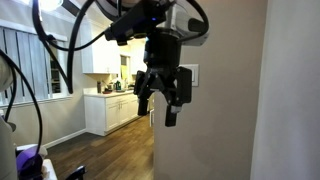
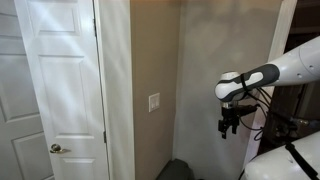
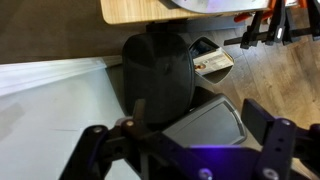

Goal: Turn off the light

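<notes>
- The white wall switch plate (image 2: 153,102) is mounted on the beige wall (image 2: 150,50) just beside the white door (image 2: 60,90), higher than the door knob (image 2: 57,149), where a hand would reach it.
- The gripper (image 2: 230,128) hangs well apart from the plate and points down, so nothing presses the plate yet.
- Its fingers (image 1: 172,108) are spread wide and hold nothing. One fingertip would probably serve for pushing.
- The kitchen cabinets (image 1: 108,108) are lit, which suggests the light is on.
- The wrist view shows a table edge, a grey bin and wooden floor (image 3: 270,70), so the wrist likely has to turn toward the wall.
</notes>
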Robot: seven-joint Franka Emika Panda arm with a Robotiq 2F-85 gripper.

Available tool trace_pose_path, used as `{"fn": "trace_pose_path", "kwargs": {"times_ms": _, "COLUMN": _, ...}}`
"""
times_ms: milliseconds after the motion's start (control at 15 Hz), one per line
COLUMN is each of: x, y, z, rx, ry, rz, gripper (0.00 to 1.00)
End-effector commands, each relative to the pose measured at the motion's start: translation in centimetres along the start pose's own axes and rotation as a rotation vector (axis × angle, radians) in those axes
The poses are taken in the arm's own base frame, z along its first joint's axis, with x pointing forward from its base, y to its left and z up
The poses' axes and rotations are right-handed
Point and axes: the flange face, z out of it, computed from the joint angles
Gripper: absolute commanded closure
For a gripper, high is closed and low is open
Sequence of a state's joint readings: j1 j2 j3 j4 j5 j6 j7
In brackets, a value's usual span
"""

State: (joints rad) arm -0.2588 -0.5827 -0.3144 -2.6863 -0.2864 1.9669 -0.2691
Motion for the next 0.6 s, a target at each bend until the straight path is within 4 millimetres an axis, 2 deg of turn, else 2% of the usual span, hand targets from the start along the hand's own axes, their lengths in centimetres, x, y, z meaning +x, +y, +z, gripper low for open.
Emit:
{"fn": "trace_pose_path", "kwargs": {"times_ms": 0, "x": 2.0, "y": -1.0, "z": -1.1, "rx": -0.033, "ry": 0.009, "rz": -0.030, "gripper": 0.33}}
{"fn": "trace_pose_path", "kwargs": {"times_ms": 333, "x": 8.3, "y": -4.6, "z": -3.1, "rx": -0.115, "ry": 0.157, "rz": -0.037, "gripper": 0.66}}
{"fn": "trace_pose_path", "kwargs": {"times_ms": 533, "x": 12.0, "y": -6.9, "z": -3.1, "rx": -0.131, "ry": 0.248, "rz": -0.016, "gripper": 0.85}}
